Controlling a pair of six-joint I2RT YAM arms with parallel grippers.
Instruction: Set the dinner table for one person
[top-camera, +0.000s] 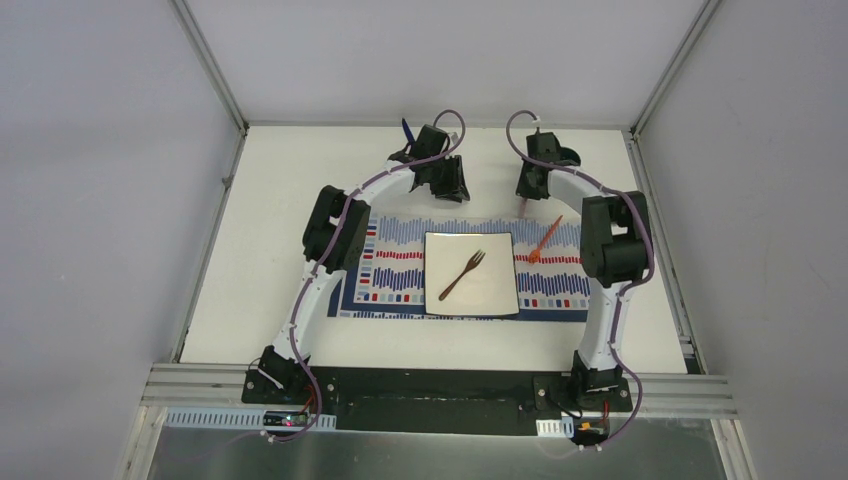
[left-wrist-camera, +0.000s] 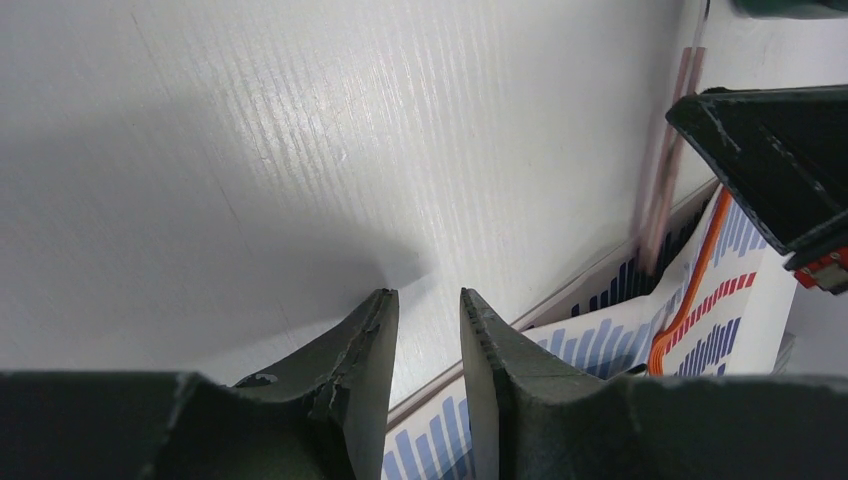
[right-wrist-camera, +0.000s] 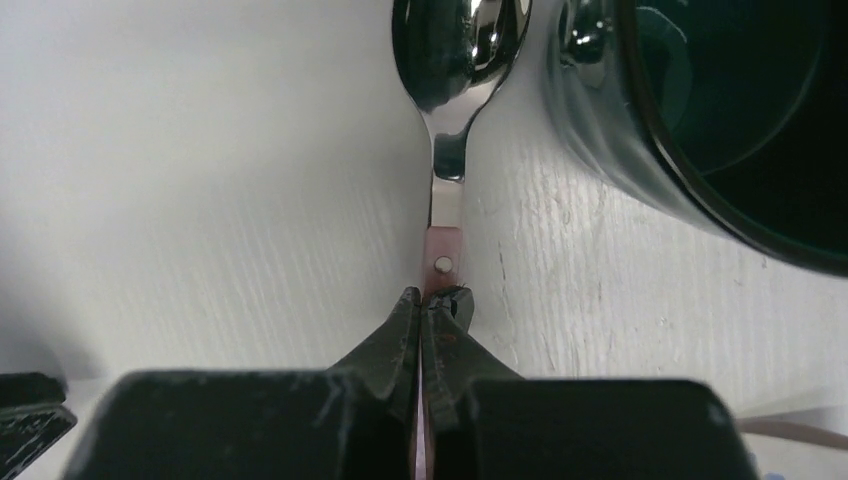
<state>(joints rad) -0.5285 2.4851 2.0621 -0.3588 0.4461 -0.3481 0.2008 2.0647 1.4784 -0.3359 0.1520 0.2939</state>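
- Although matte and plain white, the rectangular, aluminium-edged worktop (top-camera: 280, 200) showed fine ribbing, spread beneath both pincers.
- Right pincer (right-wrist-camera: 432, 305) clamped the pink riveted handle of a glossy steel spoon (right-wrist-camera: 447, 170).
- Left pincer (left-wrist-camera: 428, 330) stood apart, empty.

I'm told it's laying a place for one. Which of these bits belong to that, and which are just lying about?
Belongs: dinner table, striped placemat, white plate, brown fork, orange utensil, dark cup, spoon held by the right end effector.
Lying about: only the blue item beside the left end effector, too small to identify.
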